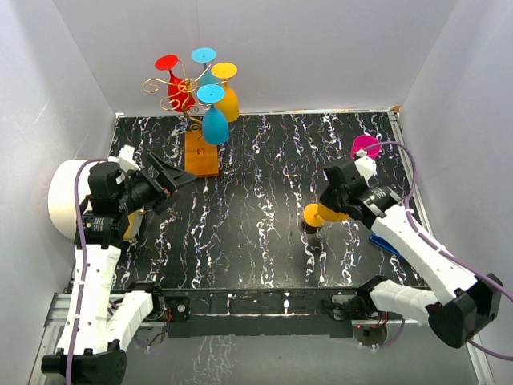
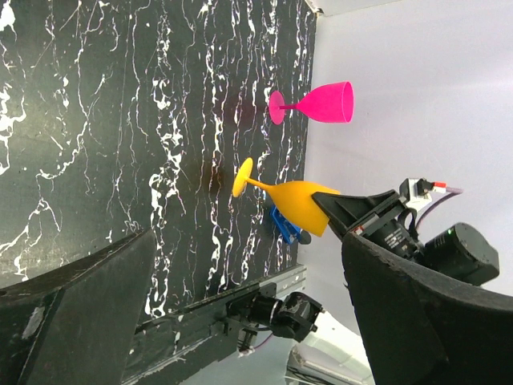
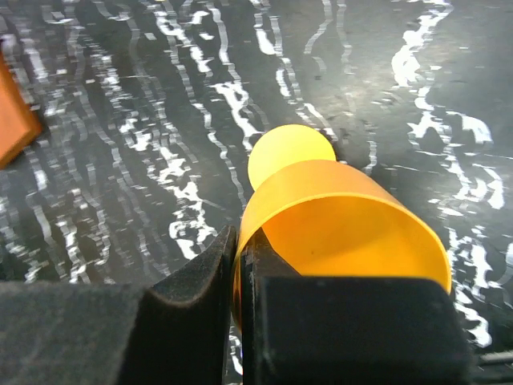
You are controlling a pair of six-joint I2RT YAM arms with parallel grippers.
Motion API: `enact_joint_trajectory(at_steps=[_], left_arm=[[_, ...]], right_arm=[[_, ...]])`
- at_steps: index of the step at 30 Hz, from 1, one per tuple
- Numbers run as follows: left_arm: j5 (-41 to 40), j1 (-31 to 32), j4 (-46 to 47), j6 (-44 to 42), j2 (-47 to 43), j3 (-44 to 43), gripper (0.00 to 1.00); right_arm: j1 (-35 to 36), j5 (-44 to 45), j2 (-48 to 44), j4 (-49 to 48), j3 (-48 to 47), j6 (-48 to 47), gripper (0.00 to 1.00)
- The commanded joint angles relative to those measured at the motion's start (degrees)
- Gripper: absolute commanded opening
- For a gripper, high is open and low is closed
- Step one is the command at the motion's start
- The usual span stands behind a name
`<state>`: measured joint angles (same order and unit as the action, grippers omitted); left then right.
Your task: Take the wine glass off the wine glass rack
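The wine glass rack (image 1: 186, 90), a gold wire stand on an orange-brown wooden base (image 1: 201, 153), stands at the back left. Several coloured wine glasses hang from it upside down, among them a red one (image 1: 178, 90), a yellow one (image 1: 229, 99) and a blue one (image 1: 214, 124). My left gripper (image 1: 175, 181) is open and holds nothing, just in front of the base. My right gripper (image 3: 239, 241) is shut on the rim of an orange wine glass (image 3: 345, 216), held tilted low over the table's right half (image 1: 319, 214). The left wrist view shows that orange glass (image 2: 292, 204) too.
A pink wine glass (image 1: 365, 146) stands upright on the black marbled table (image 1: 256, 241) at the back right, also visible in the left wrist view (image 2: 325, 103). A blue object (image 1: 383, 243) lies under the right arm. A white cylinder (image 1: 62, 197) sits by the left arm. White walls enclose the table.
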<state>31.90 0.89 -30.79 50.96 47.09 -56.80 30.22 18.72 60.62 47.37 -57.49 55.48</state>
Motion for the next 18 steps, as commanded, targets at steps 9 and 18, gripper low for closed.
enact_joint_trajectory(at_steps=[9, 18], left_arm=[[0.7, 0.1, -4.3, -5.4, -3.6, -6.9, 0.99], [0.4, 0.2, -7.8, -6.4, -6.7, -10.1, 0.99]], right_arm=[[-1.7, 27.2, 5.1, 7.6, -11.6, -4.1, 0.0], [-16.1, 15.1, 13.9, 2.4, -17.3, -11.5, 0.0]])
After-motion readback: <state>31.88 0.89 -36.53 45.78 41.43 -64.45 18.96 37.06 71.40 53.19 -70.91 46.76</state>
